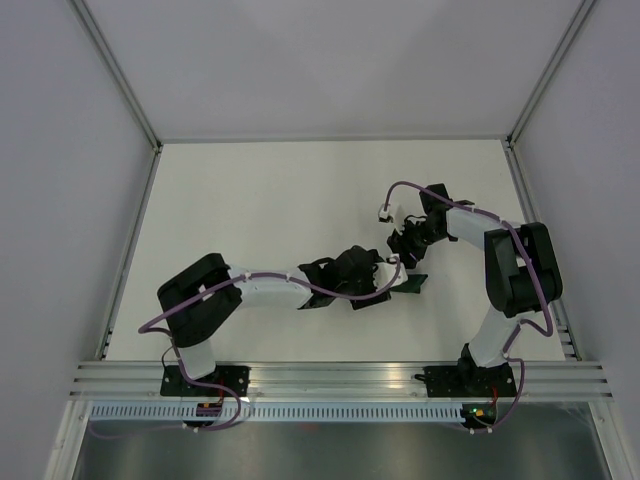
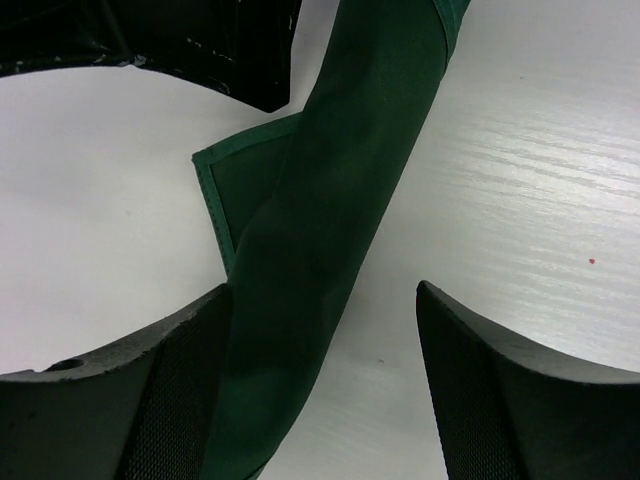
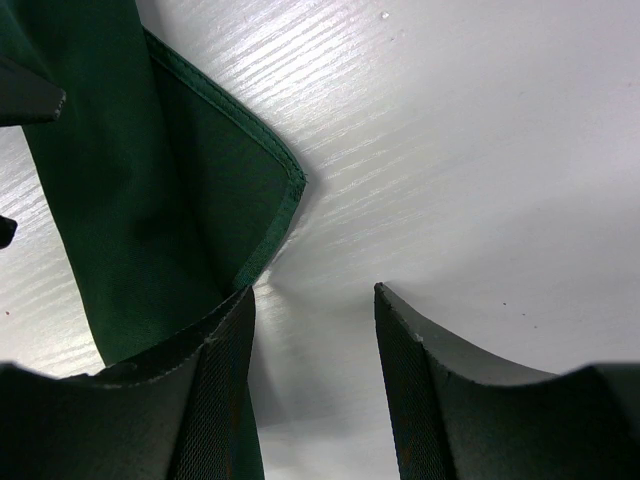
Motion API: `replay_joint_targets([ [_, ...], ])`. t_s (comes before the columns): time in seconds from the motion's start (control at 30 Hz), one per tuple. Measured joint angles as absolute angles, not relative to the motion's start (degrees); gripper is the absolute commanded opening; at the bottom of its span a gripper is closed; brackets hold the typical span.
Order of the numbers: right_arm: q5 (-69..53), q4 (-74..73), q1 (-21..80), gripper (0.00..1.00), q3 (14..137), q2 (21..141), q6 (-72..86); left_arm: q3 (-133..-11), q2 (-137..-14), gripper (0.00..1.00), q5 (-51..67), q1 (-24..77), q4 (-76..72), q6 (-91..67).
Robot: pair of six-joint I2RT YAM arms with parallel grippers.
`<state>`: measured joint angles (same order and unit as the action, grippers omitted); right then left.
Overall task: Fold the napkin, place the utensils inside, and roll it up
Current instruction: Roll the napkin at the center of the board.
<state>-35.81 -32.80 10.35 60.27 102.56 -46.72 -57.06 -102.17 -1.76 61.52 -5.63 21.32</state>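
Note:
The napkin (image 1: 412,284) is a dark green rolled strip on the white table, mostly hidden under the grippers in the top view. In the left wrist view it (image 2: 340,190) runs diagonally from the top to the bottom left, with a hemmed flap sticking out to the left. My left gripper (image 2: 322,288) is open and straddles the roll, which lies against its left finger. My right gripper (image 3: 314,288) is open, with bare table between its jaws and its left finger at the edge of the cloth corner (image 3: 180,190). No orange utensils are in view.
The two grippers (image 1: 380,284) (image 1: 407,258) are close together at the table's centre right. Part of the right gripper (image 2: 200,40) shows at the top left of the left wrist view. Grey walls enclose the table, and an aluminium rail (image 1: 330,378) runs along the near edge.

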Motion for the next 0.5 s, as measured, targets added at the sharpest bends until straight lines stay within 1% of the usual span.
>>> replay_joint_targets([
  [0.13, -36.0, -33.2, 10.3, 0.58, 60.7, 102.9, -46.7, -56.2, -102.2, 0.80, -5.2, 62.6, -7.7, 24.4],
  [0.17, -36.0, -33.2, 10.3, 0.58, 60.7, 102.9, -46.7, -56.1, -102.2, 0.85, -6.0, 62.8, -8.3, 25.2],
  [0.43, -36.1, -33.6, 10.3, 0.58, 60.9, 103.0, -46.8, -55.9, -103.0, 0.86, -9.1, 63.1, -10.9, 29.5],
  [0.5, -36.0, -33.6, 10.3, 0.58, 61.0, 103.1, -46.8, -55.9, -103.6, 0.84, -9.0, 63.1, -10.9, 29.9],
])
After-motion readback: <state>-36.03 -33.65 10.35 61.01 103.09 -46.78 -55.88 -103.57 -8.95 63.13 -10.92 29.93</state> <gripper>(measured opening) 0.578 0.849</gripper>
